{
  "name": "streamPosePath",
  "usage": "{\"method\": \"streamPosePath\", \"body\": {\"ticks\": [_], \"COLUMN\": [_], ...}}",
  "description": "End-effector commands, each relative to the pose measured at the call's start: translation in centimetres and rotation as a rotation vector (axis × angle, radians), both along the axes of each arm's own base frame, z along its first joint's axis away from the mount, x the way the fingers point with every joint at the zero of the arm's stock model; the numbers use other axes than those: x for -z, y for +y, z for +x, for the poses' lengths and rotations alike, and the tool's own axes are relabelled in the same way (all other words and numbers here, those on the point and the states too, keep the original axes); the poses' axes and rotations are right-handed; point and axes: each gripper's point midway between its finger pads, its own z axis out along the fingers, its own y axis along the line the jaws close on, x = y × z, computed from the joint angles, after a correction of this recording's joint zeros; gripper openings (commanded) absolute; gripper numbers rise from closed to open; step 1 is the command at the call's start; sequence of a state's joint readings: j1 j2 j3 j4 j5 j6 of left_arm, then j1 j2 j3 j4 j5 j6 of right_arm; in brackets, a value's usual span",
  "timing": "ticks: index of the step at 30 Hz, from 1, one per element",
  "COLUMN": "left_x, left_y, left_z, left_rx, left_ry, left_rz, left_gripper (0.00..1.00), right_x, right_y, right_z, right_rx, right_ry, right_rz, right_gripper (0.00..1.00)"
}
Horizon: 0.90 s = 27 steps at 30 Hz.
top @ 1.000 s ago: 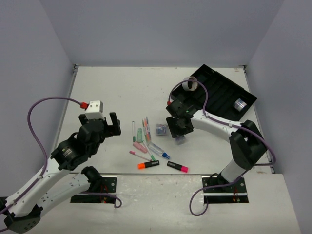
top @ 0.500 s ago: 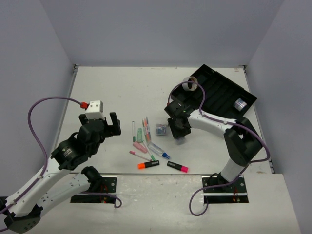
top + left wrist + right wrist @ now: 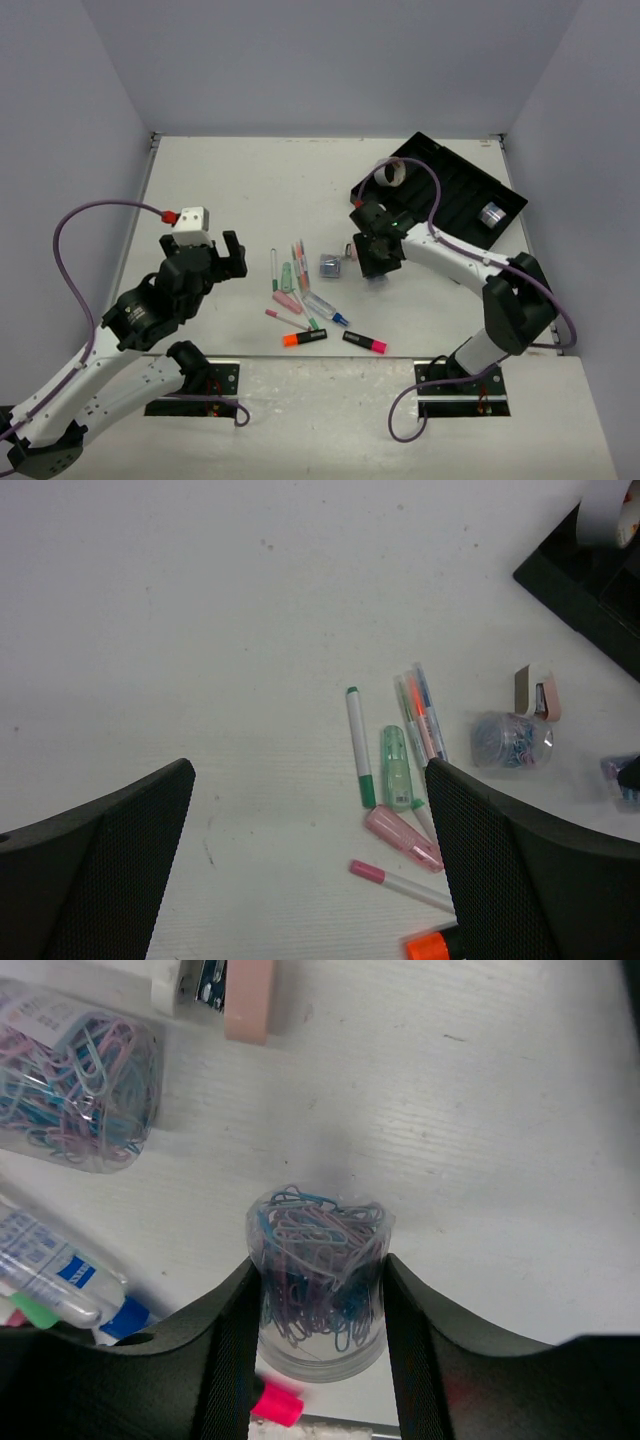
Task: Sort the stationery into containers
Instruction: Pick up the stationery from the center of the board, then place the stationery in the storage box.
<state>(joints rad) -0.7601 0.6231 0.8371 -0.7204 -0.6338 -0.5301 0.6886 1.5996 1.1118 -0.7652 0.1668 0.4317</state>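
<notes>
Pale counter [image 3: 230, 180] boxed in by grey walls; my right claw [image 3: 318, 1295] is clenched on a clear tub of paper clips [image 3: 316, 1240], one finger pressing each side, just beside the loose tub [image 3: 330, 265] that lies near the pens [image 3: 298, 262]; my left claw [image 3: 310, 780] hangs released over the left of the counter, holding nothing. Next, as I judge it, comes the carry to the black tray [image 3: 462, 180] at the far right; I should lift straight up first, hold the tub level because its smooth round wall could slip, and lower it into the compartment where a matching tub [image 3: 490, 214] sits, without knocking that one.
</notes>
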Motion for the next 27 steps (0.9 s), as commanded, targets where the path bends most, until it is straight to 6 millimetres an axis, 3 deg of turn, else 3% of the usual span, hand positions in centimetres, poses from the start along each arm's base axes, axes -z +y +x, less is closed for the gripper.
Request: {"method": "streamPosePath", "body": {"ticks": [1, 7, 12, 16, 22, 25, 27], "left_x": [-0.8, -1.5, -1.8, -2.2, -2.7, -2.8, -2.8], "left_y": [0.5, 0.5, 0.7, 0.9, 1.2, 1.2, 1.1], "left_z": [0.2, -0.1, -0.3, -0.6, -0.9, -1.0, -0.9], "left_rx": [-0.022, -0.003, -0.005, -0.003, -0.004, -0.001, 0.003], "left_ry": [-0.035, -0.062, -0.076, -0.092, -0.115, -0.121, -0.118], "left_rz": [-0.009, -0.034, -0.046, -0.063, -0.086, -0.093, -0.089], "left_gripper": [1.0, 1.0, 1.0, 1.0, 1.0, 1.0, 1.0], "right_x": [-5.9, -9.8, -12.2, -12.7, -11.2, -10.1, -9.6], "right_y": [-4.9, -15.8, -21.5, -24.0, -27.8, -29.8, -29.8], "right_z": [3.9, 8.5, 11.2, 12.6, 13.6, 13.3, 13.6], "right_rx": [0.224, 0.605, 0.845, 0.97, 1.058, 1.126, 1.157], "right_ry": [-0.167, -0.332, -0.457, -0.5, -0.481, -0.458, -0.45], "right_rz": [0.078, 0.102, 0.228, 0.249, 0.14, 0.187, 0.274], "right_gripper": [0.27, 0.28, 0.29, 0.3, 0.3, 0.3, 0.3]}}
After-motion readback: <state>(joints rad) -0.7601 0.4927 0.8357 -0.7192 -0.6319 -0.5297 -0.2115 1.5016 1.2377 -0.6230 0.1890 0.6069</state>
